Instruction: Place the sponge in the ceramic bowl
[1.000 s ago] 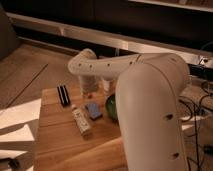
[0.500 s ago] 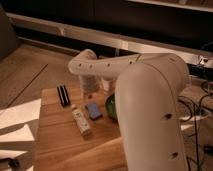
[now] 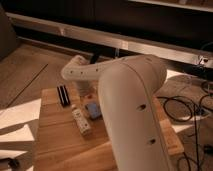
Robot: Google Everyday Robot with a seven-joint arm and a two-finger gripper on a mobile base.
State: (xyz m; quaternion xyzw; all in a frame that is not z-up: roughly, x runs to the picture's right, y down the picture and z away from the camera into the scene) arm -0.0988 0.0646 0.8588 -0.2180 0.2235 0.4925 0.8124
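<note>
Dark panelling and a pale rail (image 3: 100, 37) back the wooden worktop (image 3: 55, 145). At the end of the bent arm the gripper (image 3: 86, 96) hangs low over the wood; I cannot tell whether the jaws are wide or narrow.

Just below the jaws, on the near side, the sponge (image 3: 93, 110) lies flat on the worktop, where it lay half a second ago. What has changed is the arm's big white link (image 3: 132, 110). It has swung across and now hides the ceramic bowl, which showed green just right of the sponge. So the sponge is not in the bowl, and the short way there is out of sight.

Below and left of the jaws a white bottle (image 3: 81, 121) lies just beside the sponge, crowding that side. Farther left a black ribbed block (image 3: 62, 95) stands near the worktop's left edge. Bare wood stretches nearer the camera, and cables (image 3: 185, 107) trail beyond the right edge.
</note>
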